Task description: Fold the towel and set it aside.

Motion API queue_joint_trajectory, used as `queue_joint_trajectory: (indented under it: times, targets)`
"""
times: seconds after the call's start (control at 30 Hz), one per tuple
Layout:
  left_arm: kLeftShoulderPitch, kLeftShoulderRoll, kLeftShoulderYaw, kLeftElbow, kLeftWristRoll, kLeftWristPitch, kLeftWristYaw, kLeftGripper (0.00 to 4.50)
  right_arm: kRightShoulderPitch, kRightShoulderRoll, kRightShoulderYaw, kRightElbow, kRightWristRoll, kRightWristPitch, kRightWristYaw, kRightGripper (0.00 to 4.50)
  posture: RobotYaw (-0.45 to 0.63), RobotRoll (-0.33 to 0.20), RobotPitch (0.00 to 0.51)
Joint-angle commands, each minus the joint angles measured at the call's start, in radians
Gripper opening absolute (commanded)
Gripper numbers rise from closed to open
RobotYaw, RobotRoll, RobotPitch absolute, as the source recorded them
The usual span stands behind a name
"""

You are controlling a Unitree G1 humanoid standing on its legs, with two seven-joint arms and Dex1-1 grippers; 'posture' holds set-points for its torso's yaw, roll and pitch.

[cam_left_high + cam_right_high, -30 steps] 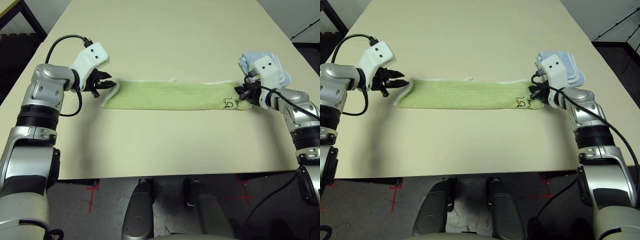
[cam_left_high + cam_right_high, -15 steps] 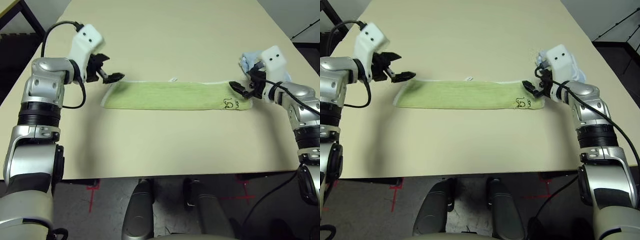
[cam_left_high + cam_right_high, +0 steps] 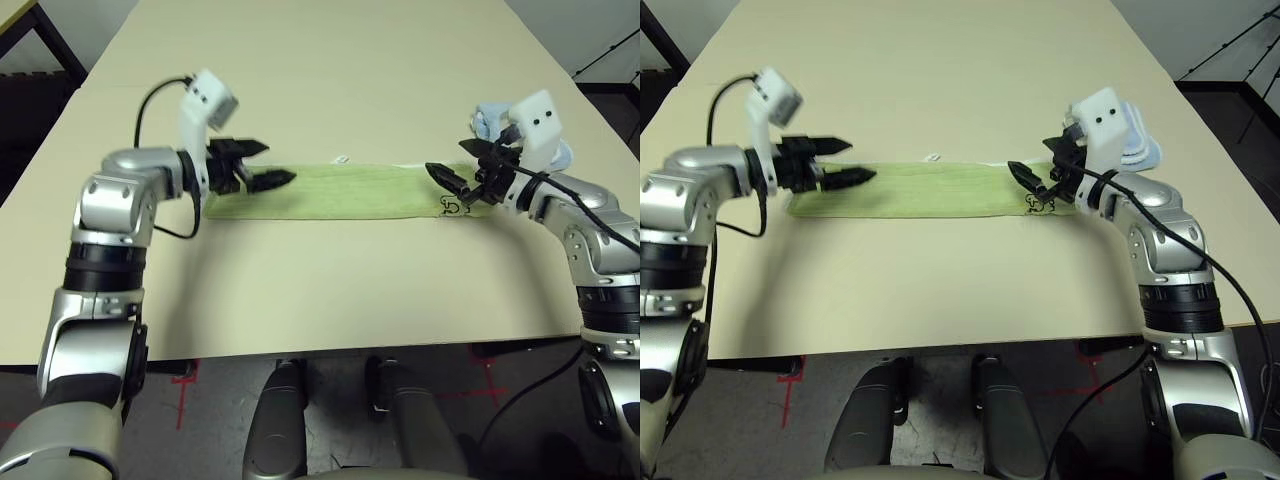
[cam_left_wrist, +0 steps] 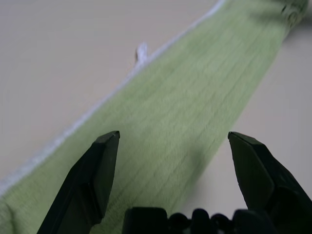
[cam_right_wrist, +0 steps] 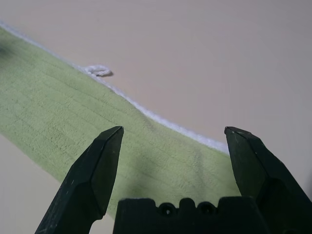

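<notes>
- Across the middle of the table (image 3: 330, 270), the towel (image 3: 340, 192) lies flat as a narrow folded strip, long axis running from nine to three o'clock.
- Left gripper (image 3: 268, 166) hovers over its nine o'clock end, jaws spread, holding nothing.
- Right gripper (image 3: 455, 172) hangs likewise over the three o'clock end, by the black mark (image 3: 458, 207), released.
- Risk: a pinch catching only the top layer would pull the fold apart.

Bright even overhead light, soft arm shadows on the table (image 3: 330, 270), wrist views softly blurred
</notes>
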Motion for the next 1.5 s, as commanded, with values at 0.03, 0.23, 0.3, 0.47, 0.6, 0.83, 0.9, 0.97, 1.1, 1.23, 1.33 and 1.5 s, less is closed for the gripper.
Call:
queue_joint_trajectory:
  times: [0.03,0.23,0.3,0.47,0.6,0.83,0.9,0.97,1.1,1.23,1.33,1.5]
  targets:
    - [0.021,0.009,-0.052,0.05,0.1,-0.099,0.081,4.5,0.002,0.01,0.024,-0.003,-0.007,0.008,-0.012,4.48,0.12,0.0,0.216]
    - [0.005,0.008,-0.054,0.141,0.164,-0.192,0.143,4.5,0.001,0.006,0.037,0.017,-0.015,0.012,-0.016,4.48,0.13,0.0,0.211]
    - [0.003,0.008,-0.052,0.149,0.17,-0.202,0.145,4.5,0.006,0.005,0.038,0.021,-0.019,0.014,-0.017,4.48,0.13,0.0,0.211]
    - [0.005,0.024,-0.047,0.152,0.183,-0.213,0.144,4.5,0.032,-0.003,0.043,0.044,-0.036,0.02,-0.019,4.48,0.14,0.0,0.205]
    - [0.014,0.048,-0.038,0.142,0.186,-0.206,0.14,4.5,0.045,-0.009,0.035,0.071,-0.048,0.036,-0.034,4.48,0.14,0.0,0.205]
    - [0.035,0.077,-0.01,0.132,0.156,-0.137,0.135,4.5,0.057,-0.01,0.028,0.085,-0.049,0.048,-0.044,4.48,0.15,0.0,0.207]
    - [0.033,0.069,0.002,0.14,0.143,-0.103,0.137,4.5,0.05,-0.009,0.027,0.09,-0.05,0.046,-0.049,4.48,0.15,0.0,0.206]
    - [0.028,0.068,0.004,0.154,0.141,-0.077,0.139,4.5,0.042,-0.01,0.026,0.093,-0.051,0.044,-0.052,4.48,0.15,0.0,0.204]
    - [-0.007,0.053,0.013,0.203,0.136,-0.027,0.162,4.5,0.036,-0.017,0.027,0.091,-0.051,0.041,-0.052,4.48,0.14,0.0,0.204]
    - [-0.036,0.033,0.014,0.248,0.138,0.01,0.195,4.5,0.043,-0.022,0.026,0.087,-0.051,0.039,-0.053,4.48,0.14,0.0,0.204]
    - [-0.044,0.028,0.01,0.268,0.146,0.015,0.207,4.5,0.052,-0.024,0.025,0.082,-0.051,0.044,-0.056,4.48,0.13,0.0,0.204]
    - [-0.044,0.03,0.029,0.234,0.123,0.029,0.203,4.5,0.061,-0.013,0.006,0.064,-0.031,0.062,-0.071,4.48,0.13,0.0,0.205]
